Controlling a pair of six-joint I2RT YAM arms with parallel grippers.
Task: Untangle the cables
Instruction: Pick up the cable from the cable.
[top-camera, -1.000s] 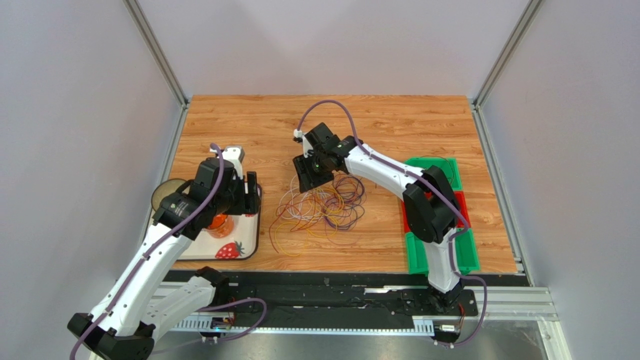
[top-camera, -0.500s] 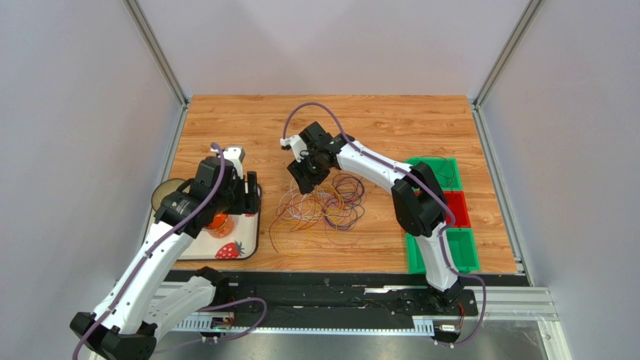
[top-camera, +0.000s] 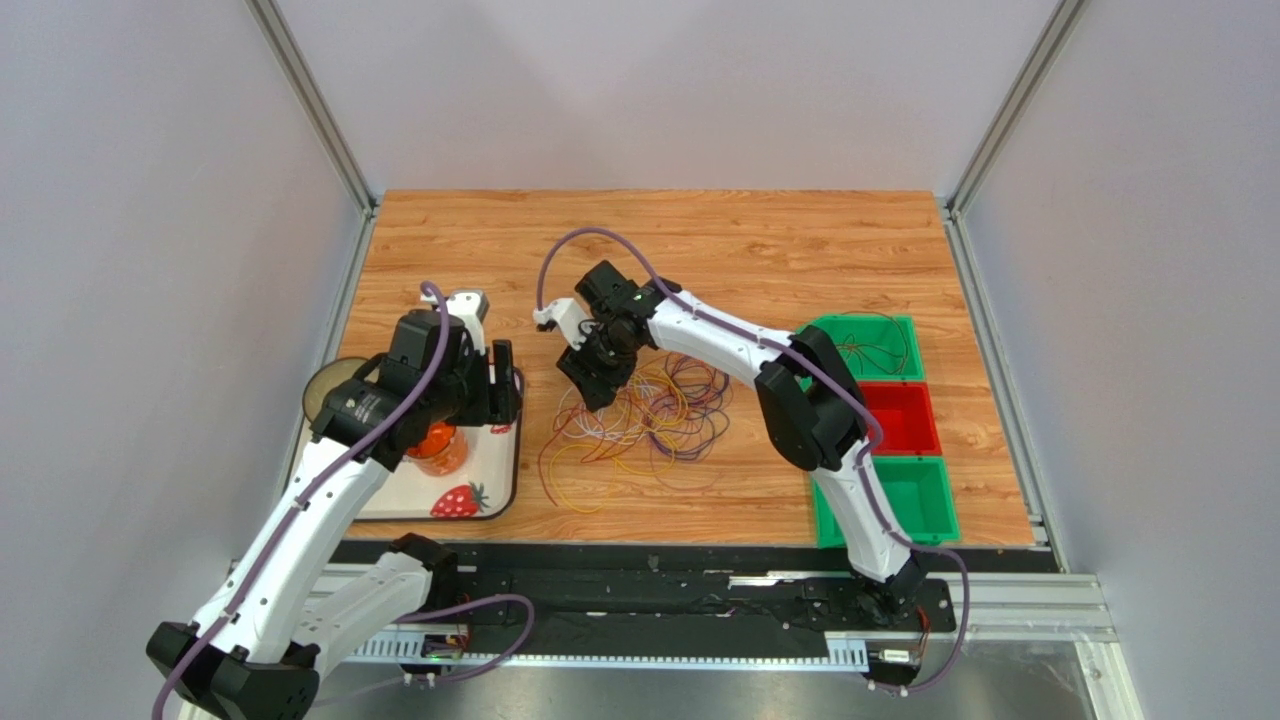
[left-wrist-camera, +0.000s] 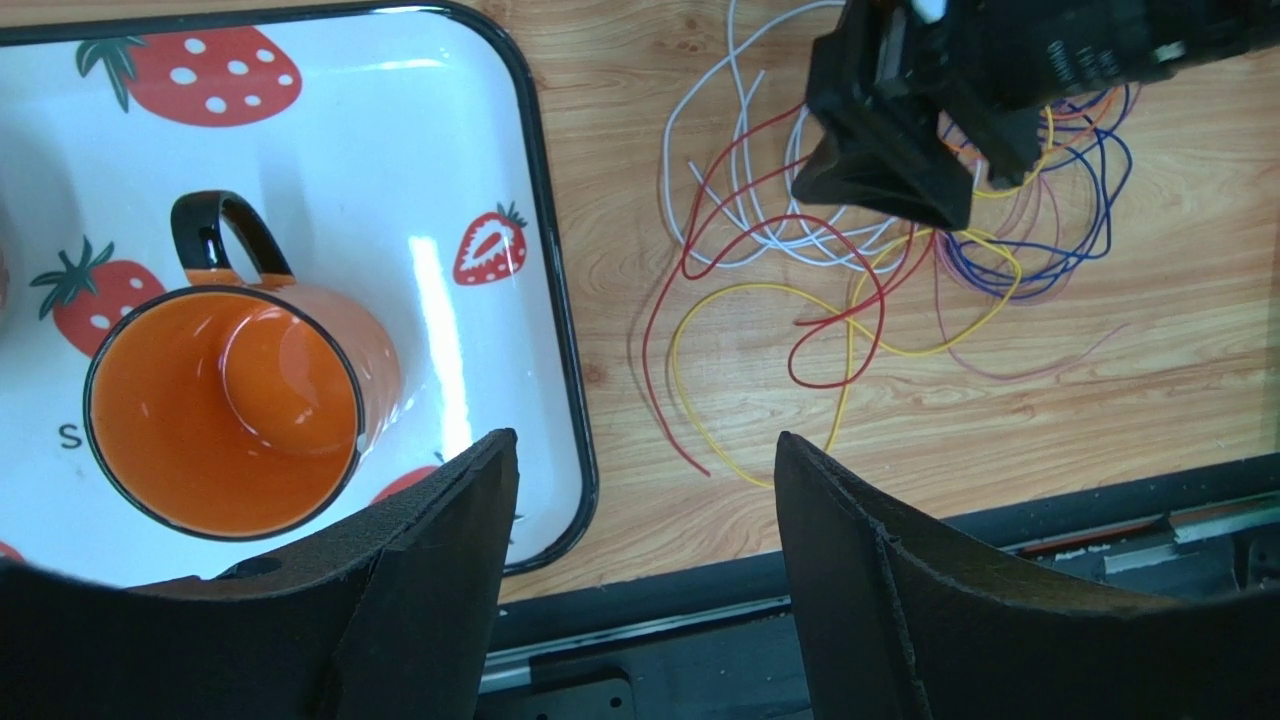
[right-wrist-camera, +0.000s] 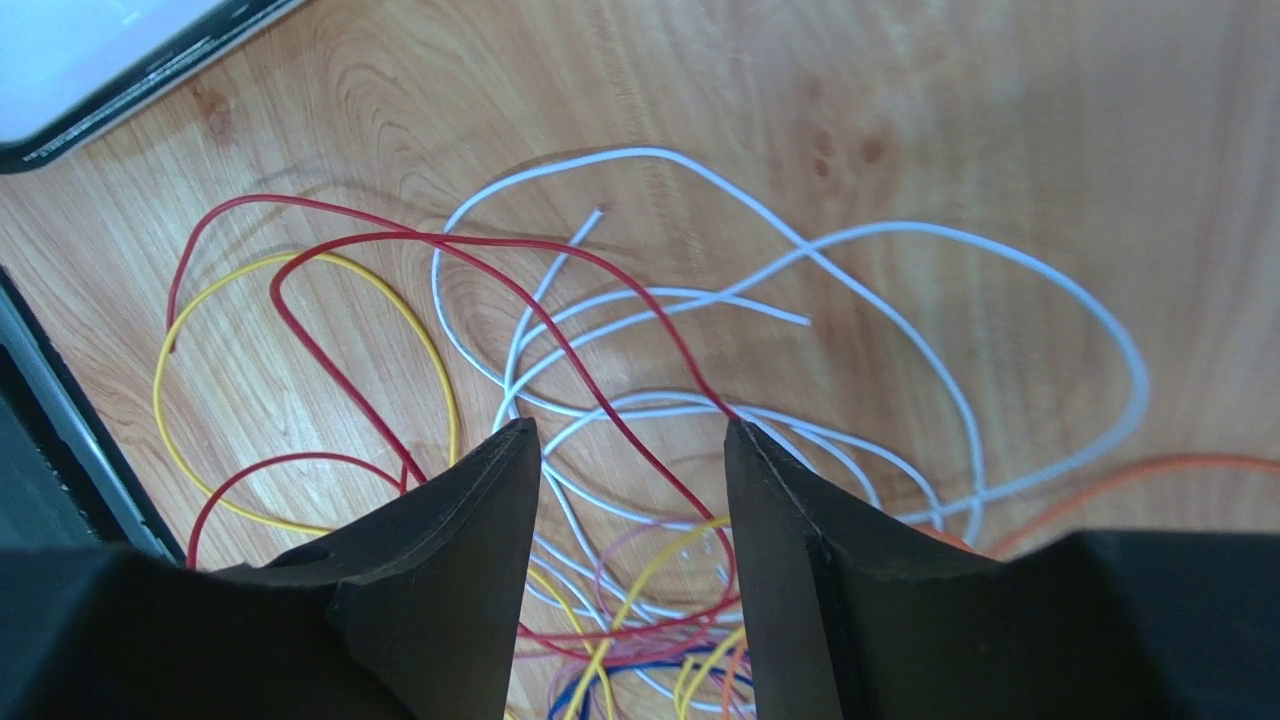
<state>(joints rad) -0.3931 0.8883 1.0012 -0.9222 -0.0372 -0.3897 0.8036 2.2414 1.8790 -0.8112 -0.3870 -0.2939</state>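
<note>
The cables (top-camera: 646, 413) lie as one loose tangle of red, yellow, white, purple and blue loops in the middle of the wooden table. My right gripper (top-camera: 589, 375) hangs over the tangle's left part, jaws open and empty. In the right wrist view the cables (right-wrist-camera: 631, 405) cross below and between the tips of the right gripper (right-wrist-camera: 631, 435). My left gripper (top-camera: 504, 393) is open and empty over the tray's right rim, left of the tangle. The left wrist view shows the left gripper (left-wrist-camera: 646, 450), the cables (left-wrist-camera: 842, 285) and the right gripper (left-wrist-camera: 887, 165) above them.
A white strawberry tray (top-camera: 481, 503) at the left holds an orange mug (top-camera: 436, 443), also seen as the mug (left-wrist-camera: 226, 405) on the tray (left-wrist-camera: 451, 150). Green and red bins (top-camera: 879, 420) line the right side; the back green bin (top-camera: 872, 345) holds a few wires. A black rail runs along the front edge.
My right arm has swung left, carrying its open gripper from the tangle's upper middle to its left part. The left arm has barely moved.
</note>
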